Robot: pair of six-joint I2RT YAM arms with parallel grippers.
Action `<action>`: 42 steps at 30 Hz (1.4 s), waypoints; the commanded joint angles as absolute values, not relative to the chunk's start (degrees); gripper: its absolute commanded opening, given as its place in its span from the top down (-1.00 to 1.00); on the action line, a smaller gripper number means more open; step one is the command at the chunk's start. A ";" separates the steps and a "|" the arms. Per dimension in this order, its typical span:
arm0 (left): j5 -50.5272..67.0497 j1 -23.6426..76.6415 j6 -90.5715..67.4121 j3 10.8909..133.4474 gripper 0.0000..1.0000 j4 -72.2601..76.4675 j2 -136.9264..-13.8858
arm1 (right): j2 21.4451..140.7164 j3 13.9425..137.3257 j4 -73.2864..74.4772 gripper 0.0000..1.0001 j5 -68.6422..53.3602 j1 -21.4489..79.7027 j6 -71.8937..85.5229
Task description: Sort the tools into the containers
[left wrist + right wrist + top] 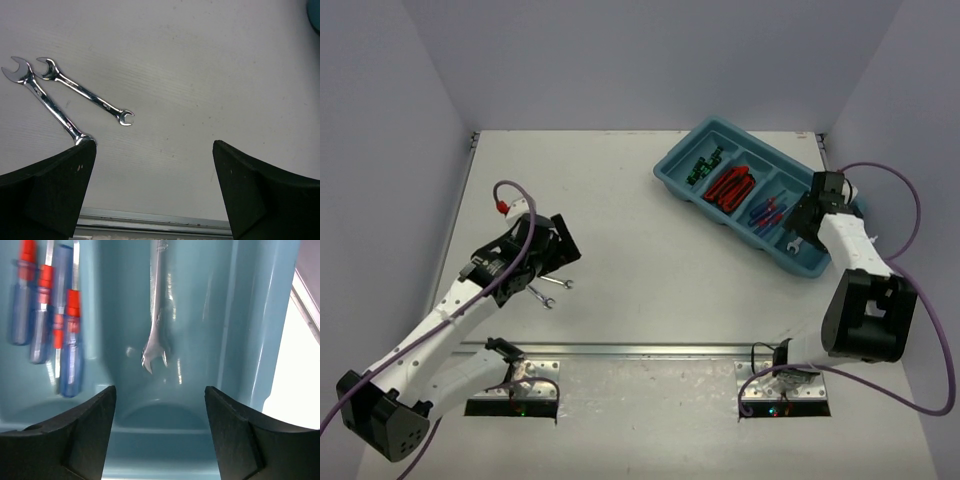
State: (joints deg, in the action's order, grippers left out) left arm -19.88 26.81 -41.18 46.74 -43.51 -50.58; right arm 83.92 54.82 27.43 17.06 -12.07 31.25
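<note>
The teal tray (672, 181) lies at the back right. Its compartments hold black-and-green screwdrivers (703, 165), red-and-black knives (730, 185), blue-and-red screwdrivers (767, 210) and one silver wrench (795, 243). My right gripper (804, 222) hovers open and empty over the wrench compartment. The right wrist view shows that wrench (156, 315) ahead of the open gripper (160, 400), with the blue-and-red screwdrivers (50, 315) to its left. Two silver wrenches (548, 290) lie on the table at the left. My left gripper (553, 268) is open well above the table. In the left wrist view (154, 165), the wrenches' heads touch at the upper left and one wrench ends at the left fingertip.
A metal rail (650, 350) runs across the table near the arm bases. Grey walls enclose the table on three sides. Purple cables (910, 200) loop off both arms. The tray's right wall (250, 315) stands close beside my right gripper.
</note>
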 commanded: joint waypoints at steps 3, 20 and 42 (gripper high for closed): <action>-20.27 22.81 -50.75 46.77 -1.00 -40.45 -55.44 | 73.07 53.65 20.55 -0.87 7.03 -7.08 29.06; -23.91 8.76 -67.58 51.82 -0.91 -43.30 -79.34 | 69.64 51.85 19.16 -0.98 -7.29 -4.16 24.96; -18.21 8.44 -69.43 49.07 -0.02 -36.16 -96.18 | 64.48 48.90 15.94 -0.95 -11.31 -4.14 24.52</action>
